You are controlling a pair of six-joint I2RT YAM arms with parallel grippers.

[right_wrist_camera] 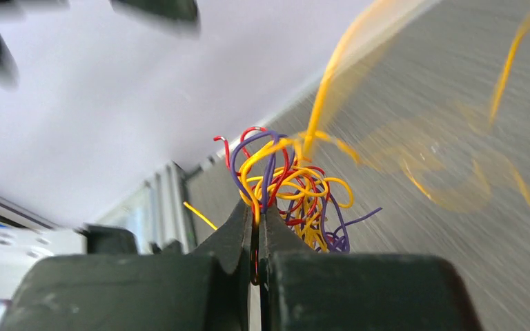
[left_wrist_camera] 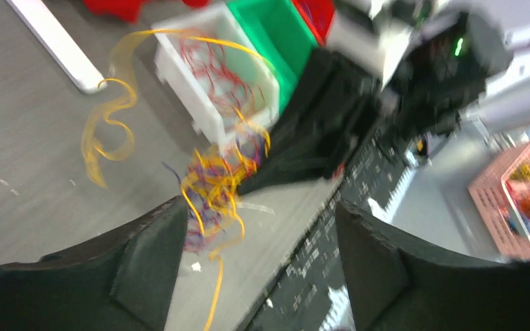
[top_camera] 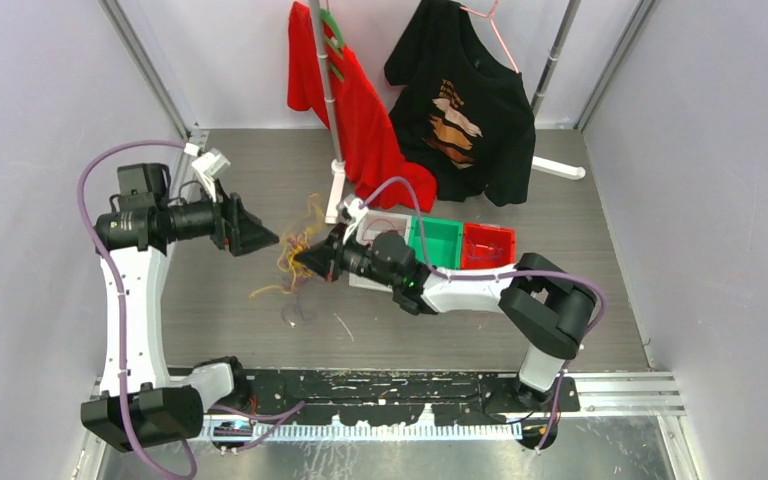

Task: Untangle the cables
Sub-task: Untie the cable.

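pretty sure the right gripper (right_wrist_camera: pixel 257 207) has its jaws pinched tight on the red, yellow and purple cable tangle (right_wrist_camera: pixel 286 189) beside the white bin (left_wrist_camera: pixel 183 96) to hold it until the left gripper (left_wrist_camera: pixel 262 234), jaws spread wide just opposite, can take hold

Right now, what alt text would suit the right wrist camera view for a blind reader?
The right gripper is shut on a tangled clump of red, yellow and purple cables, with a grey table behind. Blurred yellow strands trail away to the right.
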